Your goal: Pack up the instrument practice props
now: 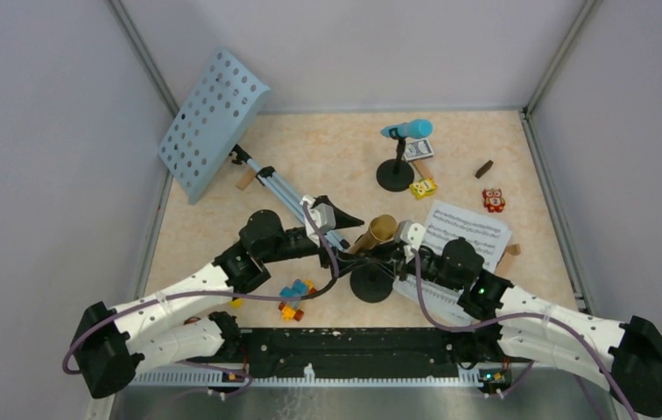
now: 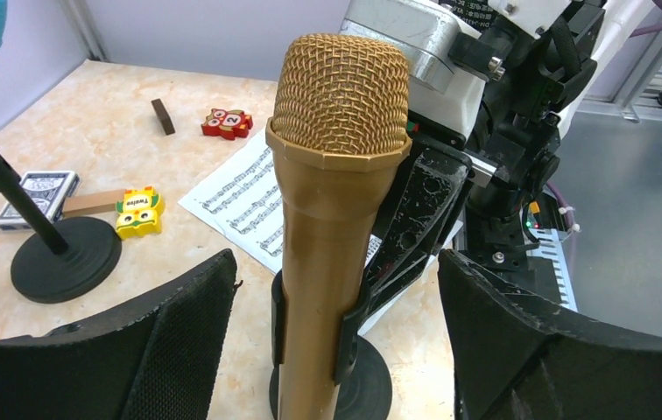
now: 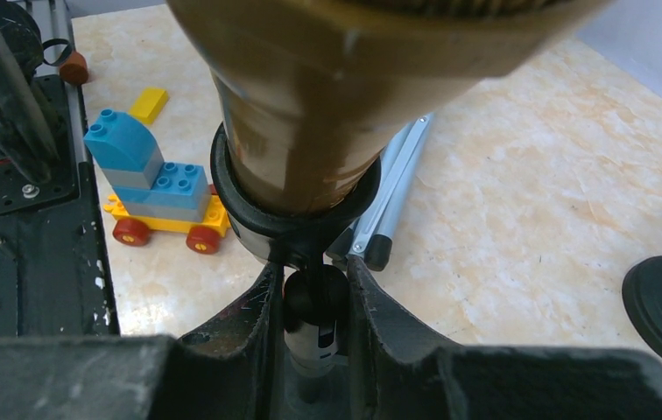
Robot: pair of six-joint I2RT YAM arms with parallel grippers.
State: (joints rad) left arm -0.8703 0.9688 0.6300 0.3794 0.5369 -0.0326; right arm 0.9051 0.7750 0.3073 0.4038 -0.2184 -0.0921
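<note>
Yellow block (image 2: 139, 213) reads "Twelve", near sheet music (image 2: 240, 197); red block (image 2: 227, 123) maybe "2".

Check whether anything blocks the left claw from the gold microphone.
Nothing visible does: the open left claw flanks the gold mesh-headed microphone, with clear gaps on both sides. The right claw grips its black round-based holder below.

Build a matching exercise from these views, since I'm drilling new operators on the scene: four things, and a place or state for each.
Things:
1. gold mic
2. blue mic
3. rack
4. right gripper

Places or states:
A. far left corner
B. shut on the near holder
C. between the fingers of the open left gripper
D. on the far holder

Pairs: 1-C, 2-D, 3-A, 4-B.
</note>
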